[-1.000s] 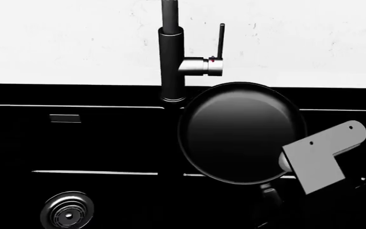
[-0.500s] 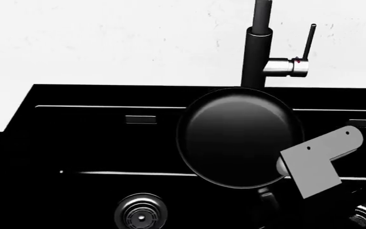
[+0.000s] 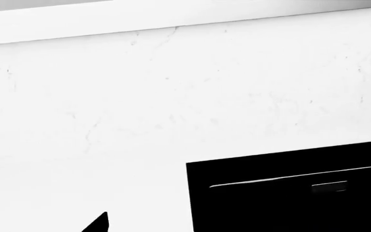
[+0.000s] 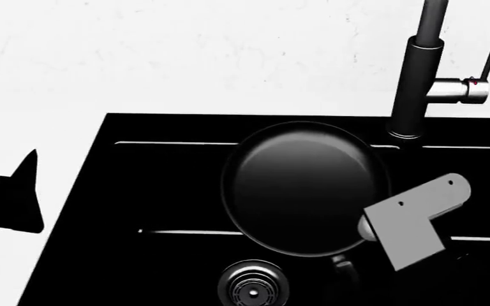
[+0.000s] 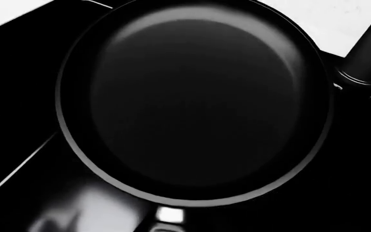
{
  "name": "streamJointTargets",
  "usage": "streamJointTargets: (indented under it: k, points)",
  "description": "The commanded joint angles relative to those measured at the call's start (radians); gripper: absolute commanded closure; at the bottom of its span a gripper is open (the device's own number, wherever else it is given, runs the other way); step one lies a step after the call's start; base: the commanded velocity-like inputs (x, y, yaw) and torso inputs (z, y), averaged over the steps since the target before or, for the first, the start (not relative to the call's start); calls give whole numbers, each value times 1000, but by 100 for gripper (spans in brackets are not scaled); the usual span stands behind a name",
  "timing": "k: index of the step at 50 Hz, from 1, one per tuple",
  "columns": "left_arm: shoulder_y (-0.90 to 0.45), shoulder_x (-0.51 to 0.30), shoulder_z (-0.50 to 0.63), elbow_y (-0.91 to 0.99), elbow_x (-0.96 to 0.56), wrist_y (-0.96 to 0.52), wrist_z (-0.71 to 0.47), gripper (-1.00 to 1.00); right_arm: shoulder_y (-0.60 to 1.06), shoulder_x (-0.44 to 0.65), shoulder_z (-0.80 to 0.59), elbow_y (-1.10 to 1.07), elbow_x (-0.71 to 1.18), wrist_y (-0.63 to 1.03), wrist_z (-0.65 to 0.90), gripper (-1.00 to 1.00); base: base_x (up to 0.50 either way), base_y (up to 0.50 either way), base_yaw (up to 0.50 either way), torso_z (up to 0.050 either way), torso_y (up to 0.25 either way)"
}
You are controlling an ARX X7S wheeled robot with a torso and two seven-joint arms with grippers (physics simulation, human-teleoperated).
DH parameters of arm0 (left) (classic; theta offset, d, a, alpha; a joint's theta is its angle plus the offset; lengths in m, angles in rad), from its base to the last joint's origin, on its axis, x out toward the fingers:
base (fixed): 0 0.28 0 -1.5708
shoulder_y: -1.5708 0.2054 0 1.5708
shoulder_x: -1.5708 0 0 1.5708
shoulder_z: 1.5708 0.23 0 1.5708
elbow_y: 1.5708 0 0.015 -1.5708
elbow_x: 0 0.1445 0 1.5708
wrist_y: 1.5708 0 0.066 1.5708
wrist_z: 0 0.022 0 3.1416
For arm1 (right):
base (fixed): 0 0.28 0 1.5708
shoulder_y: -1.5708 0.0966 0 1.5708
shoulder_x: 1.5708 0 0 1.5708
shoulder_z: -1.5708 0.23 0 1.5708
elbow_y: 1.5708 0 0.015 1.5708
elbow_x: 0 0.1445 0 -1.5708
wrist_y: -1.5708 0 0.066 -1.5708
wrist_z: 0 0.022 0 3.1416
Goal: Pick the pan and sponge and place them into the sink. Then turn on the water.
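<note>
One black sink (image 4: 143, 191) set into pale marbled counter (image 4: 143, 57). Pan (image 4: 303, 188) level above near basin, beside faucet column (image 4: 413, 89), over steel drain (image 4: 254, 285). Right tool in view as grey bracket (image 4: 407, 220) shape; holds pan by its handle. Left tool (image 4: 11, 197) only a dark silhouette, state unclear. Handle cut off.

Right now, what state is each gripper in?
Left gripper: only a dark silhouette in the head camera; state cannot be told.
Right gripper: jaws hidden, apparently carrying the pan by its handle; closure cannot be told.
</note>
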Motion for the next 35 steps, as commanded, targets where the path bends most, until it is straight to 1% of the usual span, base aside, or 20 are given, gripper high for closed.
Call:
streamJointTargets:
  k: [1, 5, 12, 17, 28, 29, 35]
  points:
    - [-3, -4, -2, 3, -9, -4, -2, -100, 45, -5, -48, 8, -150, -56, -117, 100, 0, 0, 0, 10, 0]
    - [-8, -1, 2, 1, -9, -5, -5, -100, 77, -18, -102, 29, -206, -68, -171, 100, 0, 0, 0, 0, 0]
    - [-1, -5, -2, 3, -12, 0, -4, -100, 145, -72, -183, 110, -280, -79, -245, 100, 0, 0, 0, 0, 1]
    - [2, -1, 5, -2, -6, 7, -7, -100, 169, -115, -248, 177, -344, -122, -312, 100, 0, 0, 0, 0, 2]
    - [4, -7, -1, -5, -11, 11, -4, -100, 177, -155, -340, 258, -432, -186, -396, 100, 0, 0, 0, 1, 2]
    - [-1, 0, 7, -6, -8, 10, -10, -100, 174, -147, -373, 246, -467, -227, -436, 100, 0, 0, 0, 0, 0]
    - [-1, 5, 15, -11, -4, 14, -13, -100, 167, -172, -404, 287, -484, -275, -499, 100, 0, 0, 0, 0, 2]
